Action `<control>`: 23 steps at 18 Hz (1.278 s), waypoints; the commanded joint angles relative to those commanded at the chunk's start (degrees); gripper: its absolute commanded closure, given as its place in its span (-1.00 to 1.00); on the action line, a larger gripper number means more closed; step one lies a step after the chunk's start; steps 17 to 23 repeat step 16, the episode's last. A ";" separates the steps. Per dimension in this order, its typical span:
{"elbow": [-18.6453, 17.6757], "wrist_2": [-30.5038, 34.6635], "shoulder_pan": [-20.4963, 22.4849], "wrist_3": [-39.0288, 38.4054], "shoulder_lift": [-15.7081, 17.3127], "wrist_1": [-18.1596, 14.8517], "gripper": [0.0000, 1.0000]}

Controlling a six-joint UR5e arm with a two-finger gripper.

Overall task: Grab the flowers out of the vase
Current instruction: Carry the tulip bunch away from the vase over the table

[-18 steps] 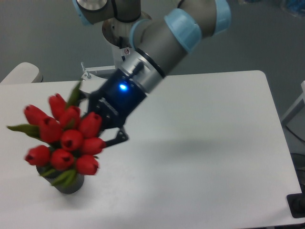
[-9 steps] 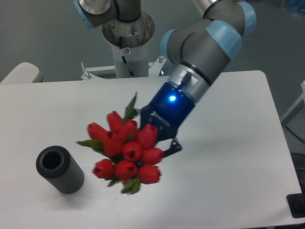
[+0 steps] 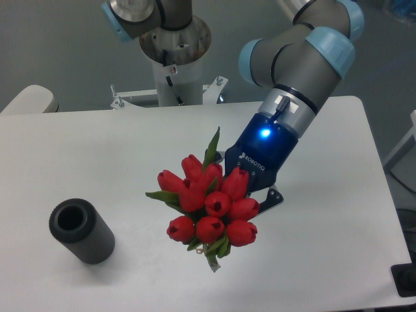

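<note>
The flowers (image 3: 209, 207) were out of the vase (image 3: 81, 231) and hung in the air over the middle of the table (image 3: 325, 260), well apart from the vase, which stood alone near the left front edge with its dark mouth open and nothing in it. A second before, the bunch had hung in the air in front of the vase with the gripper (image 3: 250, 195) behind it; half a second before, it had hung just right of the vase; at this moment it was farther right again and a little lower in the view. The vase had not shifted between the last two views and stayed upright. The gripper was largely hidden behind the red buds; one dark finger (image 3: 273, 198) showed at the right of the bunch, and since the flowers hung with the arm and touched nothing else, the jaws were judged to be pinching the stems, though the contact itself was not visible. Green leaf tips stuck out above and below the buds. Judged from this, the pick itself was done: flowers lifted clear, no snagging, vase not toppled. Remaining risk looked to be slip of the stems in a hidden grip.
</note>
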 joint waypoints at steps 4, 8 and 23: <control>0.09 2.30 -0.09 0.35 0.00 0.09 0.33; -0.18 2.30 -0.17 0.70 0.09 0.00 0.33; -0.27 2.30 -0.26 0.79 0.09 0.09 0.33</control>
